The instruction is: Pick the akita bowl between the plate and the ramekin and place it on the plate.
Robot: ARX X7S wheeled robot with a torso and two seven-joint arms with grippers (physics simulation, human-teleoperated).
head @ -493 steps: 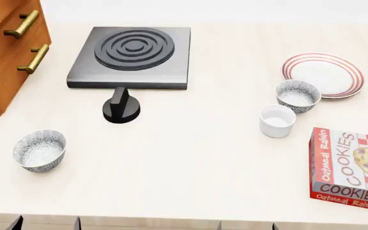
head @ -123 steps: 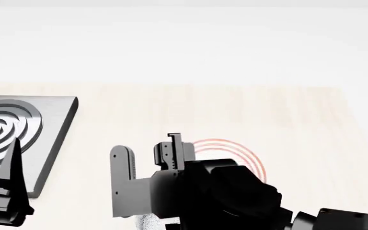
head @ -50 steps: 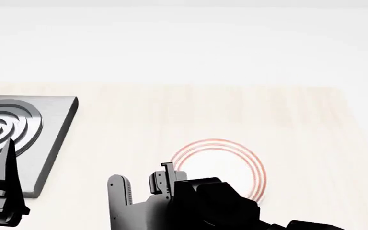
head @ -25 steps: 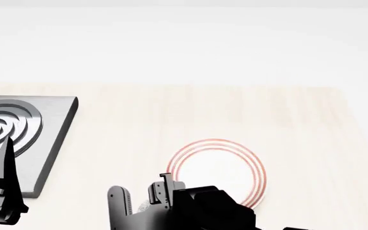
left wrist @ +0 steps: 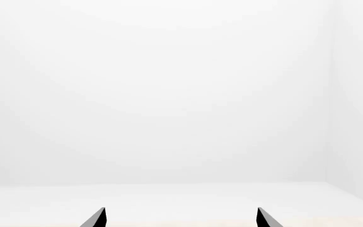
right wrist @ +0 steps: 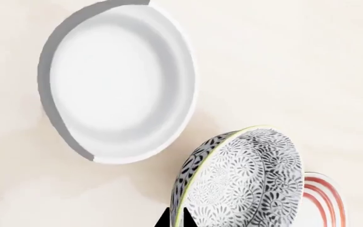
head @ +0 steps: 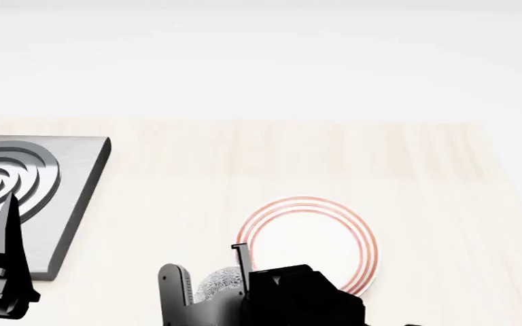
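While right gripper [right wrist: 176, 218] pinches bowl [right wrist: 241, 182] rim, bowl tilts, edge over plate [right wrist: 323, 198]; ramekin [right wrist: 115, 82] apart. Left fingers [left wrist: 96, 218] spread.

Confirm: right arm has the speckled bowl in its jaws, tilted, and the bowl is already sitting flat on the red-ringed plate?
Not quite. The speckled bowl is gripped and tilted, but it isn't flat on the plate. The right wrist view shows it tipped on edge beside the white cup, only overlapping the plate's rim.

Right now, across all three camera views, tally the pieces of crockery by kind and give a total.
Akita bowl: 1
Plate: 1
Ramekin: 1
Total: 3
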